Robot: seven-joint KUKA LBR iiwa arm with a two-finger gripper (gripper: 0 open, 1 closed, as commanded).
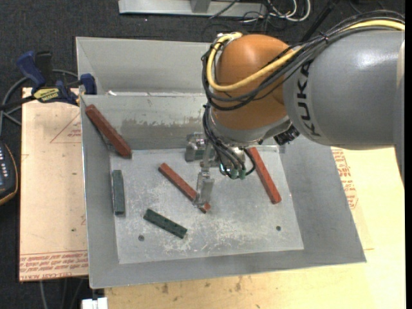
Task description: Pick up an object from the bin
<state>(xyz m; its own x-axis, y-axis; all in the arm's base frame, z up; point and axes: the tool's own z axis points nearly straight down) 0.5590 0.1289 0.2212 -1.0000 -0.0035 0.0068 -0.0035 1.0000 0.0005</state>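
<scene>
Red bars (175, 177), three; grey-green bars (118, 192), two

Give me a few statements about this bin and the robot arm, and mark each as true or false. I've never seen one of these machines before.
1. The gripper is down at the lower end of the middle reddish bar. True.
2. A dark green bar lies towards the front of the bin, apart from the gripper. True.
3. The grey bar on the left is stacked on top of the dark green bar. False: the two lie apart, each flat on the floor of the bin.
4. The bin holds balls and cups. False: what lies in it is long thin bars, some reddish and some dark.
</scene>
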